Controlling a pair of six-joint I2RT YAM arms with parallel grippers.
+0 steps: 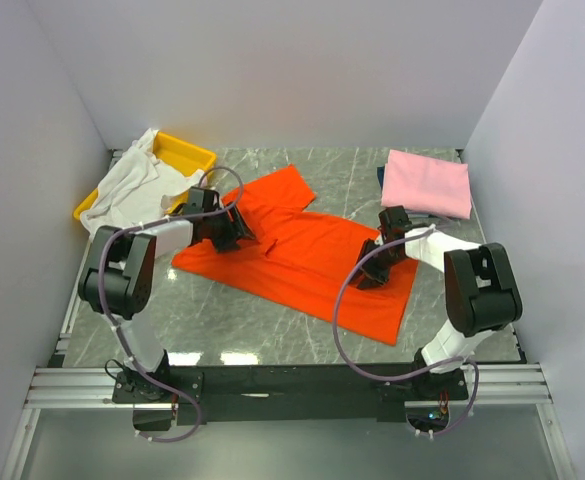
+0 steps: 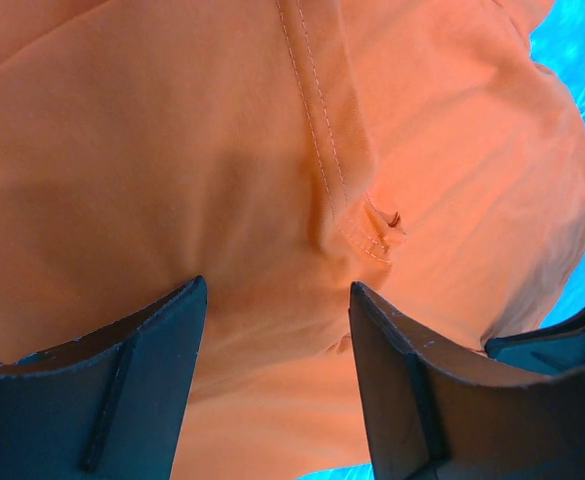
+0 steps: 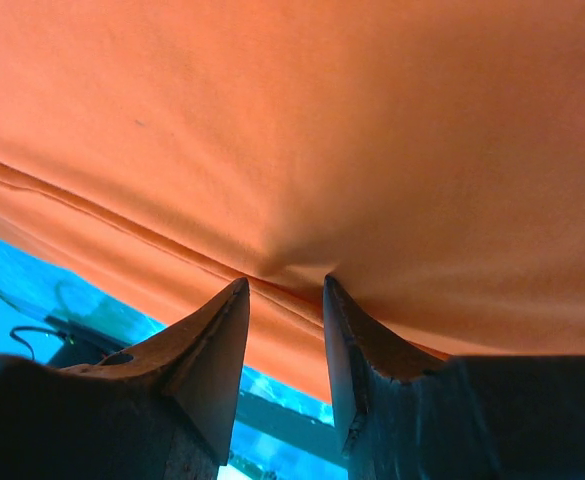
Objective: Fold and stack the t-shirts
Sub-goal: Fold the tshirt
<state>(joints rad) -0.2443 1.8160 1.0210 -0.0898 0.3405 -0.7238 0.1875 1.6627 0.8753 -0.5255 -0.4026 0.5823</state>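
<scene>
The orange-red t-shirt [image 1: 302, 255] lies spread across the middle of the table, one sleeve pointing to the back. My left gripper [image 1: 237, 238] is down on its left part, and the left wrist view shows that gripper [image 2: 278, 285] open wide on the cloth [image 2: 222, 150] just below a stitched seam end [image 2: 377, 235]. My right gripper [image 1: 372, 270] rests on the shirt's right part; in the right wrist view its fingers [image 3: 285, 281] stand apart, tips pressed into the cloth [image 3: 322, 120] at a folded hem. A folded pale pink t-shirt [image 1: 427, 183] lies back right with a dark blue edge [image 1: 381, 176] under it.
A yellow tray [image 1: 187, 152] stands at the back left with a white t-shirt [image 1: 132, 185] heaped in and over it. White walls close in the left, back and right sides. The marble tabletop [image 1: 222, 320] shows in front of the orange shirt.
</scene>
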